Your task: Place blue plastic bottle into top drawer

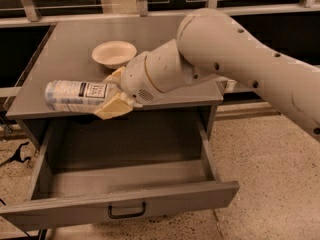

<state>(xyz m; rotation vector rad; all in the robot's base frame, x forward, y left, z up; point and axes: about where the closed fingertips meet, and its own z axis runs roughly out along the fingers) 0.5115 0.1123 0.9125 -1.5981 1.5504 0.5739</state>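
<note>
The blue plastic bottle lies on its side, held level over the front left edge of the cabinet top. My gripper is shut on the bottle's right end, one tan finger under it and the other behind it. Below, the top drawer stands pulled out and open, its dark bar handle on the front panel. The inside of the drawer shows nothing in it. The bottle's cap end is hidden by my fingers.
A white bowl sits on the grey cabinet top, just behind my wrist. My thick pale arm reaches in from the right across the cabinet's right side. Speckled floor lies to the right of the drawer.
</note>
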